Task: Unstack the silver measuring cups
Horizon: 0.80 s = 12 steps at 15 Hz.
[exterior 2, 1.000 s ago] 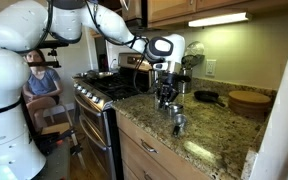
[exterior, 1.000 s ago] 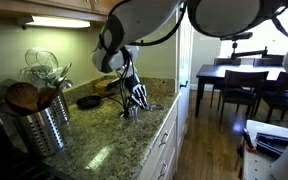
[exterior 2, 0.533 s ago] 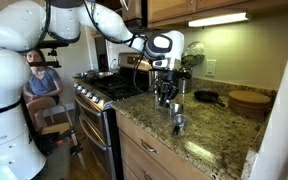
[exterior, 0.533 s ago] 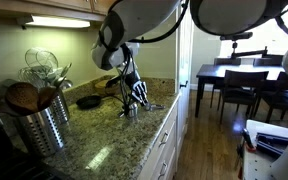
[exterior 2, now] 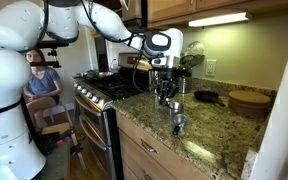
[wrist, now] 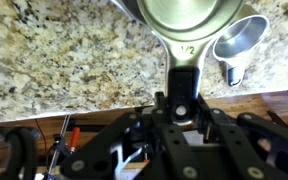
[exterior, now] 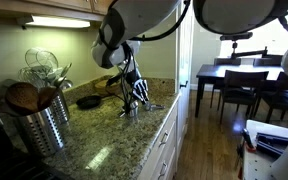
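In the wrist view my gripper (wrist: 181, 108) is shut on the flat handle of a silver measuring cup (wrist: 189, 22) stamped 1/2 and holds it over the granite counter. A second, smaller silver measuring cup (wrist: 239, 40) rests on the counter beside it, apart from the held one. In both exterior views the gripper (exterior: 134, 97) (exterior 2: 166, 95) hangs just above the counter near its front edge. The smaller cup (exterior 2: 179, 124) stands on the counter below and in front of the gripper.
A ribbed steel utensil canister (exterior: 39, 125) with wooden tools stands at the near end of the counter. A black round pan (exterior: 88, 101) (exterior 2: 206, 97) lies behind the gripper. A stove (exterior 2: 104, 90) adjoins the counter. A wooden board (exterior 2: 249, 100) lies farther along.
The gripper has risen slightly with the held cup. The smaller cup on the counter has not moved.
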{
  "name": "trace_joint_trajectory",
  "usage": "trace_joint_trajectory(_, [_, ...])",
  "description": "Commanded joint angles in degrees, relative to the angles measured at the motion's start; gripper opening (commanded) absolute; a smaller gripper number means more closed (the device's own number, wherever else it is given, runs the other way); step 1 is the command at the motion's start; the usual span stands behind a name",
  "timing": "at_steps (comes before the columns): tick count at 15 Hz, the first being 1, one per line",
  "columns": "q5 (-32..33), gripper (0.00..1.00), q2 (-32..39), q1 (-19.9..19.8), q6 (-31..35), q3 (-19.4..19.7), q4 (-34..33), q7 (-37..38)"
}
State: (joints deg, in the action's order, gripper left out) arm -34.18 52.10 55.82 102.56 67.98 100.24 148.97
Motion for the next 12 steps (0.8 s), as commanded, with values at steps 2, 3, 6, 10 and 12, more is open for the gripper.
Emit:
trace_joint_trajectory(2, [-0.6, 0.12, -1.6, 2.8, 1.9, 1.5, 3.0, 0.0])
trace_joint_trajectory(3, [-0.5, 0.12, -1.6, 3.0, 1.9, 1.6, 3.1, -0.1])
trace_joint_trajectory(6, [-0.5, 0.12, -2.0, 3.4, 2.1, 1.6, 3.3, -1.0])
trace_joint_trajectory(10, [5.7, 0.12, -9.2, 0.7, 6.1, -4.2, 4.8, 1.7])
trace_joint_trajectory(12, [2.1, 0.12, -5.4, 3.4, 5.8, 0.0, 5.3, -2.1])
